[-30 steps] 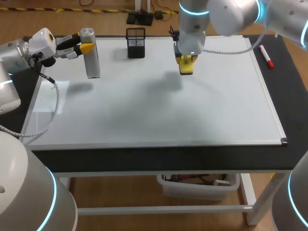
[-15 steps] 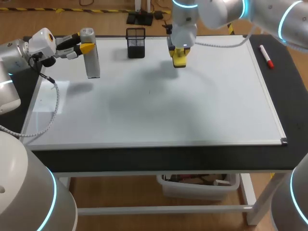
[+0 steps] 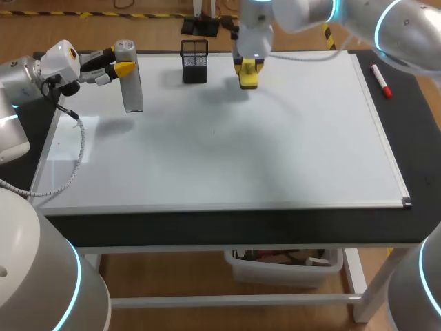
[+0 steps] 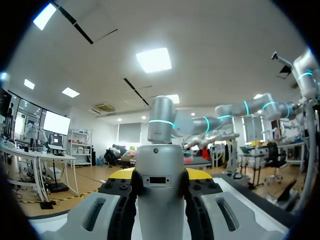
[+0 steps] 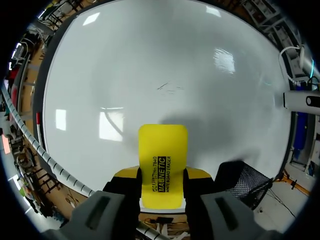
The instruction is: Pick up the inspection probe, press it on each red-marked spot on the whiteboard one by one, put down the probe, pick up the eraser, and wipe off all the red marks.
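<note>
The eraser (image 3: 248,76), clamped in the right gripper (image 5: 162,176), has moved to the whiteboard's (image 3: 275,152) far edge; no red marks show, so wiping seems done, yet the left gripper (image 3: 118,63) clasps the probe (image 3: 131,86) at the far-left corner.

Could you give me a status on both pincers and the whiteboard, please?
Left pincer shut on probe, over whiteboard far-left corner. Right pincer shut on eraser, beside mesh basket, clear of it. No red marks visible.
</note>
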### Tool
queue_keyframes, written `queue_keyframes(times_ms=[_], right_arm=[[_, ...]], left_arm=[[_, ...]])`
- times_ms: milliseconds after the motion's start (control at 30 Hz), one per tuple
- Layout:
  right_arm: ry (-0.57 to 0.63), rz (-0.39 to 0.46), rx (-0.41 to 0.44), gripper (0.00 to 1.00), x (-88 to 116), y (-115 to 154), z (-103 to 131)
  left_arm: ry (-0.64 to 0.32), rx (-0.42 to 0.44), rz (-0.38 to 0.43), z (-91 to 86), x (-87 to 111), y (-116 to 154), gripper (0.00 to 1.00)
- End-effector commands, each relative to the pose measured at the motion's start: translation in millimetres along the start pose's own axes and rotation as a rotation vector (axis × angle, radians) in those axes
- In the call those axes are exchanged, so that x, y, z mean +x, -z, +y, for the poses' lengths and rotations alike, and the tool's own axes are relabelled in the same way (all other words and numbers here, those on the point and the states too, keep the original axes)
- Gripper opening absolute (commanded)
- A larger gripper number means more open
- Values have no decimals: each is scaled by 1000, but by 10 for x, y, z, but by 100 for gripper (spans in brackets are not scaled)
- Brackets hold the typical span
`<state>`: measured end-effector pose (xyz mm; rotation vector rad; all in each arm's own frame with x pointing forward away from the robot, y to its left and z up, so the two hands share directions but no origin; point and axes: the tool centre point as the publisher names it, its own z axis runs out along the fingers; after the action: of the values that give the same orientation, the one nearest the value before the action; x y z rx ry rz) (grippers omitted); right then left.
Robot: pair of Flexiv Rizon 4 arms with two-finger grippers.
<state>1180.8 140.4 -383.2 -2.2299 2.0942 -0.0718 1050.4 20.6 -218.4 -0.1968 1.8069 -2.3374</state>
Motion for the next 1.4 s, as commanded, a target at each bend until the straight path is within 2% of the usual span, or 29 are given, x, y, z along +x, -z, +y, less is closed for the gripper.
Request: queue_keyframes(times_ms=[33,467,1400], right_arm=[[0,11,-52,0,-62,-81,-168],[-24,22,-79,0,-147,-215,-304],[-44,40,-90,0,-34,-361,-376]], left_arm=[[-2,0,-2,-9,9,-5,0],[-2,0,-2,-9,9,-5,0],[-2,0,-2,-9,9,-5,0]])
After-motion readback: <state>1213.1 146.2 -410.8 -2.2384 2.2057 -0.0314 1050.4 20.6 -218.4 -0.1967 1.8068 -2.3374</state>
